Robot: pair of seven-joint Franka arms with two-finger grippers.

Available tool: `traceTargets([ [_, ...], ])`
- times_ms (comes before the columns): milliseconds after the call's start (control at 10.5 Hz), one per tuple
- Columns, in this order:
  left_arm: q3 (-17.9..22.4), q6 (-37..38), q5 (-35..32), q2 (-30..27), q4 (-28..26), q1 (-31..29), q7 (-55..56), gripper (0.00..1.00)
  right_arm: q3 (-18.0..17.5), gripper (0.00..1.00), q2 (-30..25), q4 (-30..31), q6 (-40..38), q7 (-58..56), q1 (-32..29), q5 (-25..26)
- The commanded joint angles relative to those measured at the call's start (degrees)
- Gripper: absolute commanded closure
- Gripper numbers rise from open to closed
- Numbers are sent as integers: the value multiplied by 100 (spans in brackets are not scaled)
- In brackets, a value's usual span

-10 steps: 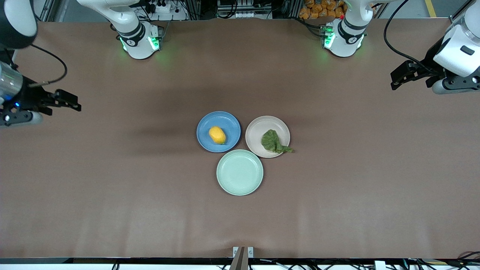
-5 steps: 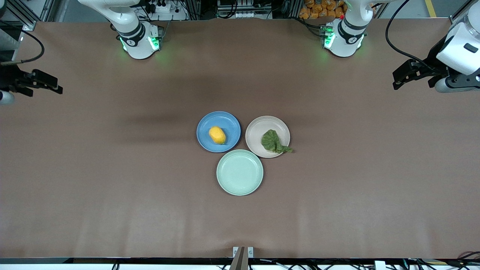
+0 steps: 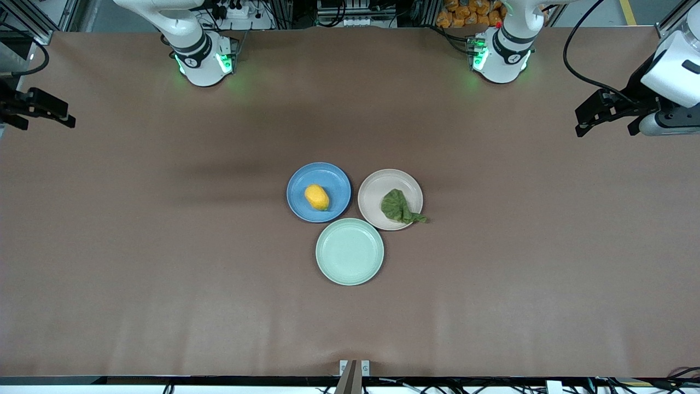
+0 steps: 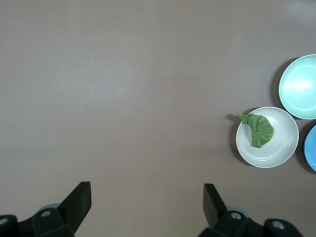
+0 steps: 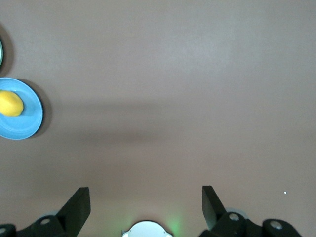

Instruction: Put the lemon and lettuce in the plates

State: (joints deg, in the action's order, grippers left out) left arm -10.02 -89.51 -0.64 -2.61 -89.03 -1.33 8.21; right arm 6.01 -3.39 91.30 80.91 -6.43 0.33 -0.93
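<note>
1. My left gripper (image 3: pixel 584 116) is hanging in the air over the bare table (image 3: pixel 164 273) at the left arm's end, its fingers (image 4: pixel 79 200) spread wide apart and holding nothing.
2. My right gripper (image 3: pixel 64 115) is hanging over the table's edge at the right arm's end, its fingers (image 5: pixel 79 205) likewise standing wide apart and gripping nothing.
3. The lemon (image 3: pixel 316 197) is lying in the blue plate (image 3: pixel 333 178), near the table's middle.
4. The lettuce (image 3: pixel 397 206) is resting in the beige-pink plate (image 3: pixel 383 183), just beside the blue one toward the left arm's end; its stem tail is poking out over the rim.
5. The mint-green plate (image 3: pixel 349 251) is sitting nearer the front camera than the other two, close against both, and carrying nothing.
</note>
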Motion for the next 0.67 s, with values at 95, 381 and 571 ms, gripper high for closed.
traceTargets([
  [95, 0, -75, 29, -47, -80, -51, -285, 0, -74, 0, 242, -341, -348, 116, -51, 102],
  [381, 0, -75, 20, -29, -27, -51, -285, 0, -82, 0, 312, -341, -305, 265, 2, 84],
  [571, 0, -75, 38, -29, -27, -60, -294, 0, -82, 0, 356, -350, -296, 362, 20, 76],
])
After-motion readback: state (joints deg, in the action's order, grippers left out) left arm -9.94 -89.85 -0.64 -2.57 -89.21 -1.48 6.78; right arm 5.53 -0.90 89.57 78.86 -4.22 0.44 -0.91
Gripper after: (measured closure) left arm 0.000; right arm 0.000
